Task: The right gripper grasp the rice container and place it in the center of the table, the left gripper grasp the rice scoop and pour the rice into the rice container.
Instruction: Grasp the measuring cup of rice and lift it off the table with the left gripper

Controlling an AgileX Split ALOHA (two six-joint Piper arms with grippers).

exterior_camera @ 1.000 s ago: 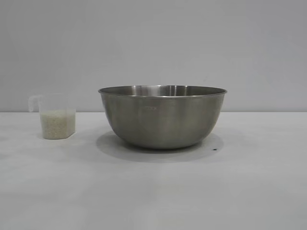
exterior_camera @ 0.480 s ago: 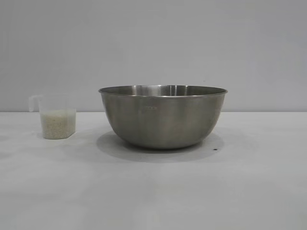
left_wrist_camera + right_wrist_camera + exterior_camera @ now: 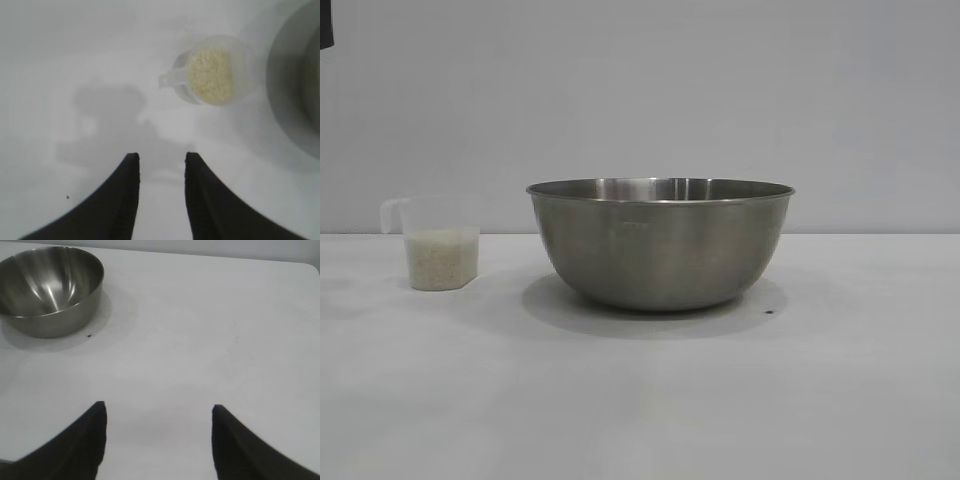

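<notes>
The rice container (image 3: 660, 243), a large brushed-steel bowl, stands near the middle of the white table (image 3: 640, 400); it also shows in the right wrist view (image 3: 50, 287) and at the edge of the left wrist view (image 3: 295, 85). To its left stands the rice scoop (image 3: 438, 243), a small clear cup with a side handle, about half full of rice (image 3: 210, 75). My left gripper (image 3: 161, 156) hovers above the table, apart from the scoop, open and holding nothing. My right gripper (image 3: 159, 407) is open over bare table, well away from the bowl.
A small dark speck (image 3: 767, 312) lies on the table by the bowl's base. A dark bit of the rig (image 3: 326, 25) pokes in at the exterior view's top left corner. The table's far corner (image 3: 312, 267) shows in the right wrist view.
A dark part has come into the exterior view's top left corner. The bowl and the scoop have not moved.
</notes>
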